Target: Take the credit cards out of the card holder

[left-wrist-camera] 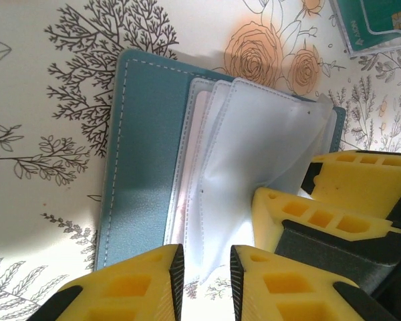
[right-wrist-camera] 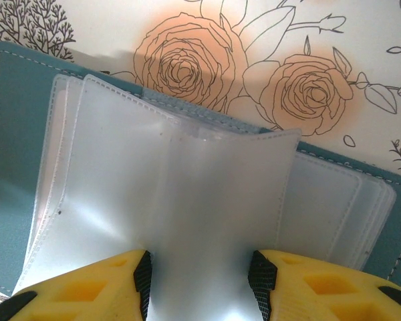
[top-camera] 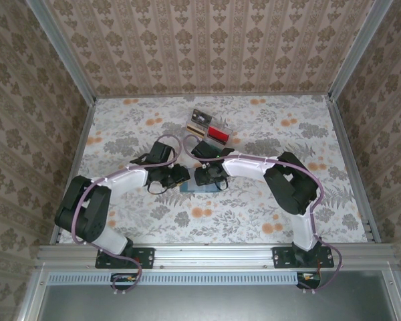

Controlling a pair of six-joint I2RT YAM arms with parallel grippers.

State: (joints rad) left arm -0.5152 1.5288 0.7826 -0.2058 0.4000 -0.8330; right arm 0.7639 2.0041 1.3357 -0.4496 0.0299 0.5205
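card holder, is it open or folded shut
Open: the card holder lies spread with both blue panels flat, its clear sleeves fanned up between them.

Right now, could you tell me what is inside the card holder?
Frosted plastic sleeves fan out inside the card holder; the top ones look empty. The sleeves underneath are covered.

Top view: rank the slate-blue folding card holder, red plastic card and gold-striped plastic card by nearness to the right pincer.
1. Slate-blue folding card holder, just beneath the right pincer.
2. Red plastic card, farther back, slightly right.
3. Gold-striped plastic card, farthest back, just left of the red one.
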